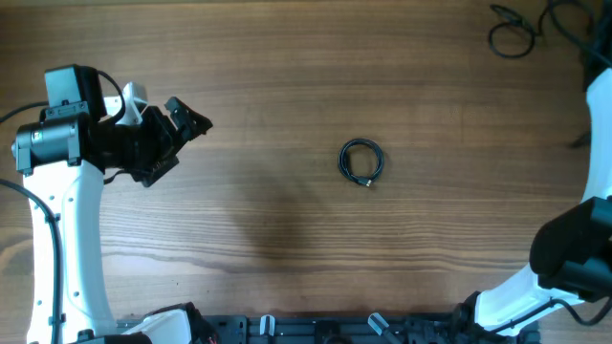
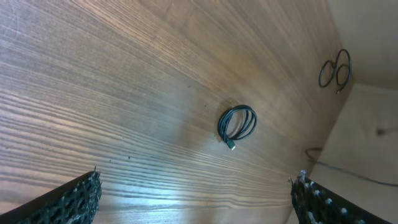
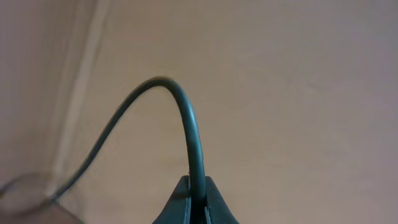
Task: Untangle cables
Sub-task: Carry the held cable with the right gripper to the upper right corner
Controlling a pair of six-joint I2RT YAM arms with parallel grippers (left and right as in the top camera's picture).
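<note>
Seen from above, the coiled cable point(image 1: 361, 161) lies flat on the wooden table point(image 1: 287, 258), close to the middle and a little toward 3 o'clock. It is a small, tight black ring with one plug end sticking out at its 5 o'clock side. Nothing touches it.

The left gripper point(image 1: 188, 115) is at the 9 o'clock side of the table, well apart from the coil, and its tip points roughly toward 2 o'clock. Its jaws are spread wide. In the left wrist view the two black fingers point(image 2: 74, 199) stand at the bottom corners, and the coil is seen between them, far ahead on the wood.

The loose loops of cable point(image 1: 512, 33) lie in the corner at about 1 o'clock, well apart from the coil.

The right arm point(image 1: 574, 258) is at the 4 o'clock edge, and its tip is not visible from above. In the right wrist view the right gripper point(image 3: 198, 208) has its jaws pressed together, pinching a thin cable point(image 3: 189, 124). This cable rises from the fingertips toward 12 o'clock, bends over and falls toward 8 o'clock, in front of a plain beige background.
</note>
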